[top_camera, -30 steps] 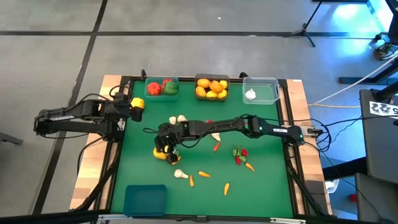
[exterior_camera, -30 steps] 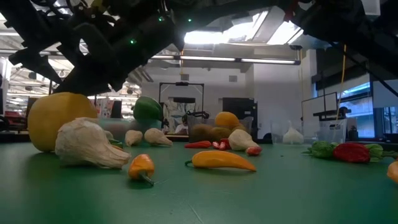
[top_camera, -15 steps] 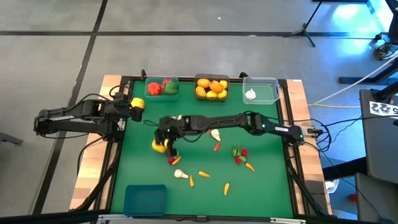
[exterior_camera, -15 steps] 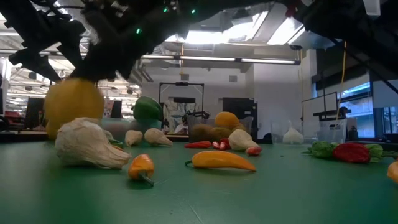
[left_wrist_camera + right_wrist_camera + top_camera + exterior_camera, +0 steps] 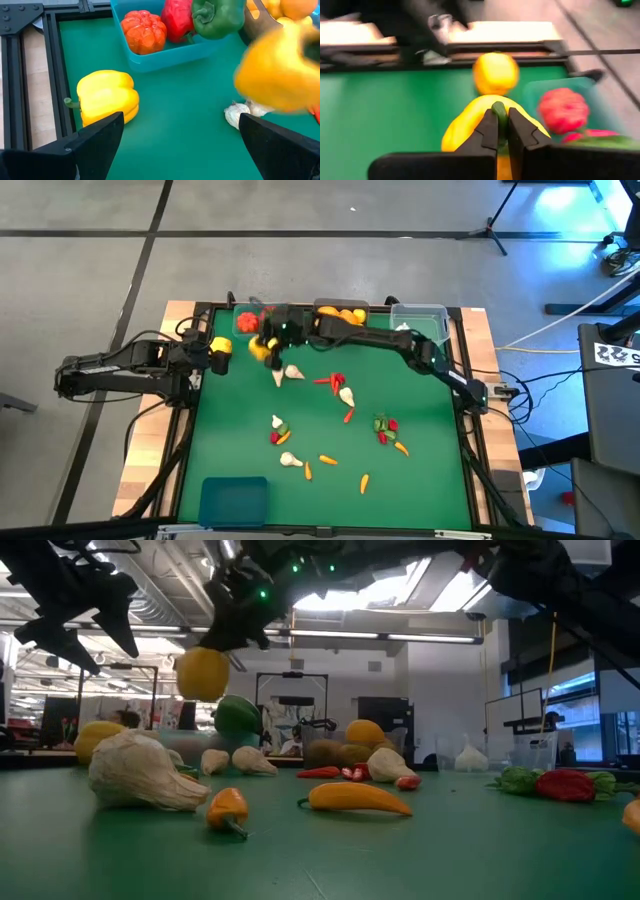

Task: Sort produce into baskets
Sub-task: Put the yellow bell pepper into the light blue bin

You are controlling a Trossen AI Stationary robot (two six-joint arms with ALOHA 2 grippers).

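Blurring across the left wrist view, the yellow pepper (image 5: 282, 70) carried by the right gripper (image 5: 501, 131) shows only as a soft smear, cut by the picture's edge. From the right wrist its glossy skin is half hidden behind the two dark fingers, which pinch its short green stem. In the high view it hangs near the table's (image 5: 430, 480) far edge, just beside the teal basket (image 5: 260, 320), and the arm covers much of that basket and part of the dark grey basket (image 5: 341, 318) next to it. The low view shows it lifted clear of the green mat.

The left gripper (image 5: 177, 137) waits near the table's left edge with its fingers spread wide, holding nothing; a second yellow pepper (image 5: 106, 97), lobed and shiny, lies on the mat just beyond them. Inside the teal basket sit a ribbed orange-red pepper (image 5: 145, 31), a red one (image 5: 177, 17) and a green one (image 5: 217, 17), the last two clipped by the picture's top.

A papery white garlic bulb (image 5: 140, 772) lies close in the low view, ridged and pointed. Carrots and chillies near the table's middle are too small to tell apart from above. The clear basket (image 5: 420, 323) at the far right corner holds something pale. The opaque blue basket (image 5: 233, 500) sits at the near left corner.
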